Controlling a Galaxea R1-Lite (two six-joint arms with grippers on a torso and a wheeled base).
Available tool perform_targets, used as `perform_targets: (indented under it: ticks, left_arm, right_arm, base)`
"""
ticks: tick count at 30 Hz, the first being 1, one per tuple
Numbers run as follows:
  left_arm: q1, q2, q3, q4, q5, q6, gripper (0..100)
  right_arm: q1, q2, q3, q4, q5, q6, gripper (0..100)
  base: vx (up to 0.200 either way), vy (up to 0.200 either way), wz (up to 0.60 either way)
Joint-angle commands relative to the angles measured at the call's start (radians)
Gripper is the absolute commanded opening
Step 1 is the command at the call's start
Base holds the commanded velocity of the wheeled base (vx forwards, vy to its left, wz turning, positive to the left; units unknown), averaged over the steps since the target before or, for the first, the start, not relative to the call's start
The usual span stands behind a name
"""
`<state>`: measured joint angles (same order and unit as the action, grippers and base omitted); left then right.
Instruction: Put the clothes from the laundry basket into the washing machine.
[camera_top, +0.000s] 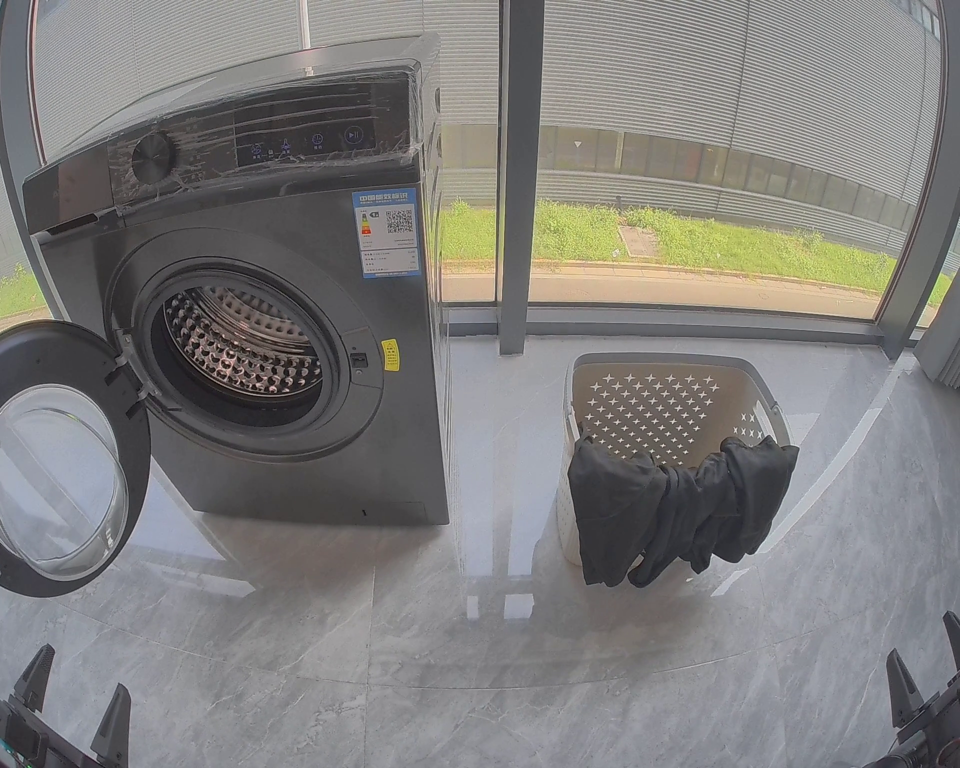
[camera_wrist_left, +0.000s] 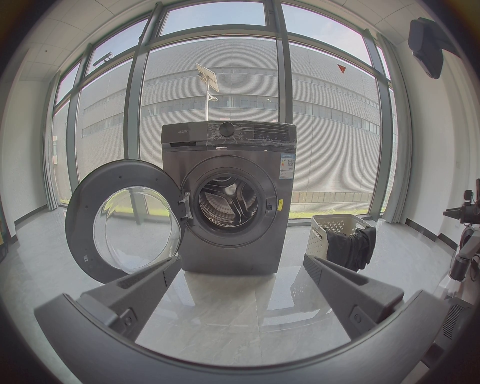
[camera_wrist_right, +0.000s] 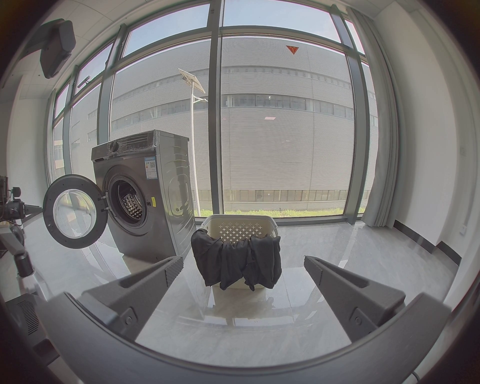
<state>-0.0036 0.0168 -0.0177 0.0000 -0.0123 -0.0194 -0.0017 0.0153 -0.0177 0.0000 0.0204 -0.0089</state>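
Note:
A grey front-loading washing machine (camera_top: 300, 300) stands on the floor at the left, its round door (camera_top: 60, 460) swung wide open and the steel drum (camera_top: 240, 345) bare. To its right sits a white laundry basket (camera_top: 660, 400) with dark clothes (camera_top: 670, 505) draped over its near rim. My left gripper (camera_top: 75, 700) is low at the near left, open and holding nothing. My right gripper (camera_top: 925, 660) is low at the near right, open, well short of the basket. The left wrist view faces the machine (camera_wrist_left: 230, 200), the right wrist view the basket (camera_wrist_right: 240, 230) and the clothes (camera_wrist_right: 237, 260).
Glossy grey floor tiles (camera_top: 480, 640) stretch between me and both objects. A tall window wall with a grey pillar (camera_top: 520, 170) runs behind them. The open door juts out toward the near left.

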Motion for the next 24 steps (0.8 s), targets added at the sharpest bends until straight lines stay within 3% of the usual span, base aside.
perform_targets:
  ticks: [1,5,14,24]
  left_arm:
    - [0.001,-0.017,0.016,0.000,0.000,-0.001,100]
    - [0.001,-0.017,0.016,0.000,0.000,-0.001,100]
    - [0.001,-0.017,0.018,0.000,0.000,0.001,100]
    - [0.001,-0.017,0.018,0.000,0.002,0.002,100]
  right_arm:
    - [0.000,-0.009,0.018,0.000,0.001,0.000,100]
    - [0.000,-0.009,0.018,0.000,0.001,0.000,100]
    - [0.000,-0.009,0.018,0.000,0.001,0.000,100]
    - [0.000,-0.009,0.018,0.000,0.001,0.000,100]
  base:
    - [0.200,0.000,0.00]
    - [0.200,0.000,0.00]
    - [0.000,0.000,0.00]
    - [0.000,-0.200,0.00]
